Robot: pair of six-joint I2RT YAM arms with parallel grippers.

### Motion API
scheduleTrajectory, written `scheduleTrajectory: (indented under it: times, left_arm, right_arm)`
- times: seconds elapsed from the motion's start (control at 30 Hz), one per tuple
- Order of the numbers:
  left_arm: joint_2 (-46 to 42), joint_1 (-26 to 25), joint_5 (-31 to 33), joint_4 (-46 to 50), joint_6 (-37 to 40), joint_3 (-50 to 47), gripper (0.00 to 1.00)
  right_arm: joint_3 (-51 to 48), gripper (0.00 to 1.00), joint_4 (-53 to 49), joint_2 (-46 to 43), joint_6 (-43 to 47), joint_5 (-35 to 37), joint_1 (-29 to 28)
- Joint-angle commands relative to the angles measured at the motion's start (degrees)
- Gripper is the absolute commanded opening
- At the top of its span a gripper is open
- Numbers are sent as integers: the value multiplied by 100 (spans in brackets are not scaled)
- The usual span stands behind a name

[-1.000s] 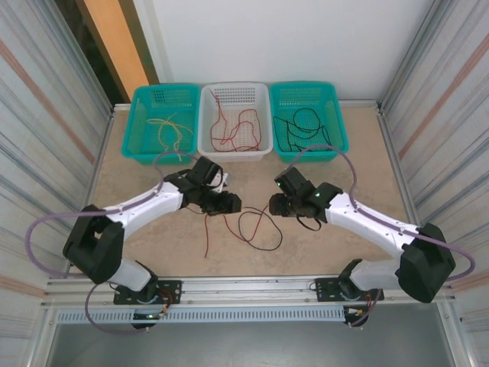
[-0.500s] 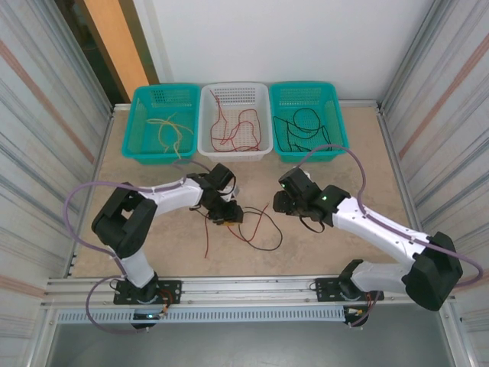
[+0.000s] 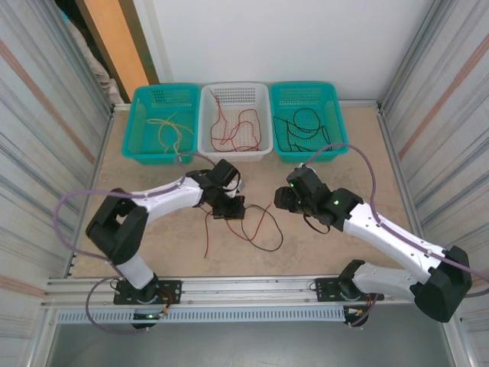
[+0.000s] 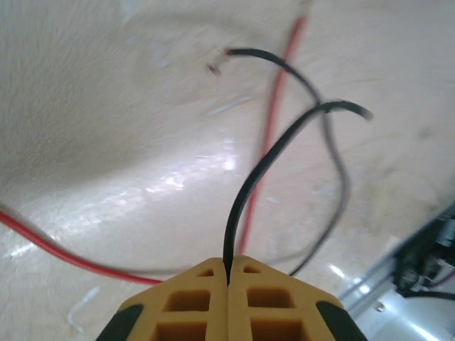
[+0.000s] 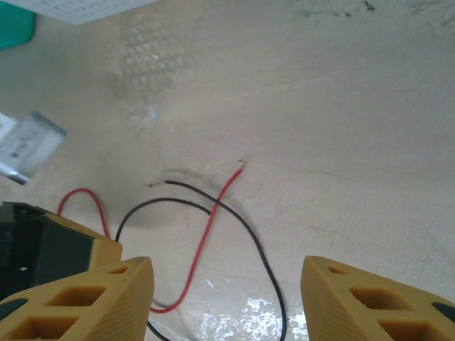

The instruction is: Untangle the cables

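Observation:
A red cable (image 3: pixel 208 238) and a black cable (image 3: pixel 269 246) lie crossed in loose loops on the tan table between my two grippers. My left gripper (image 3: pixel 233 210) is low over the tangle's left side. In the left wrist view its yellow fingers (image 4: pixel 192 298) are pressed together, and the gripper (image 4: pixel 227 261) is shut on the black cable (image 4: pixel 245 188), which rises from between the tips. A red cable (image 4: pixel 274 128) runs behind it. My right gripper (image 3: pixel 280 200) hovers at the tangle's right side. It (image 5: pixel 227 277) stands open above the crossed black cable (image 5: pixel 245 224) and red cable (image 5: pixel 206 238).
Three baskets line the back edge. The left teal basket (image 3: pixel 137 130) holds yellowish wire, the white basket (image 3: pixel 205 126) holds red wire, and the right teal basket (image 3: pixel 341 126) holds black wire. Metal walls stand on both sides, and a rail (image 3: pixel 244 287) runs along the near edge.
My left gripper has closed onto the black cable and shifted slightly right. The right gripper has spread a little wider and drifted slightly right.

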State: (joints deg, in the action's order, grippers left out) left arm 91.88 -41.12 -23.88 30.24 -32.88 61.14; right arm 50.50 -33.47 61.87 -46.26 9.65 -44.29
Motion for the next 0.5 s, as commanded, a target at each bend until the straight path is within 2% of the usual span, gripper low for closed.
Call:
scheduleTrajectory:
  times: [0.0,0.23,0.47]
  left_arm:
    - [-798,-27,128,158,346,463,0]
    - [-1862,-28,-112,22,763,898,0]
    - [-2060,218,-696,35,728,1346,0]
  right_arm:
    - [12,61,376,-243,98,-171,-61]
    - [119,64,718,-354,265,-391,-142]
    - [208,65,1143,-410,458,-644,-409]
